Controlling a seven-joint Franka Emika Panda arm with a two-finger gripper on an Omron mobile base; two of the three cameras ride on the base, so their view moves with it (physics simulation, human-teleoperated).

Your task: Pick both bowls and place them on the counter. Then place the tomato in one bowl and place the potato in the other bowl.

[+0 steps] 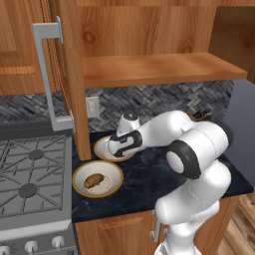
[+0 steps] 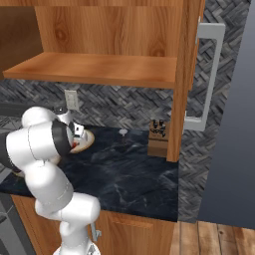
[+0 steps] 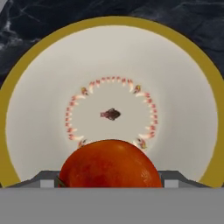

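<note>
Black marble counter carries both bowls side by side, close to the stove. The near bowl already has the potato lying in it, so that half of the job looks done. The far bowl sits just behind it, by the foot of the cabinet side panel, and the arm bends low over it with the gripper pointing down into its hollow. In the hand view the tomato sits at the bottom edge, right at the fingers, with the cream inside of the far bowl spread out beneath it, its painted ring of small red marks and dark centre spot ahead of it in the view. The jaws stand wide, about as wide as the tomato itself; I judge that they have hold of it, though the fingertips are hidden behind the fruit and contact cannot be seen outright. The tomato hangs off the bowl's middle, towards its rim, which suits a drop less well: released there, it might settle in the hollow or roll off onto the counter. How high it hangs above the bowl floor cannot be told. In the right base view the arm's white links cover most of that bowl, with a sliver of red showing at its rim. A knife block stands well apart, clear of the work.
</note>
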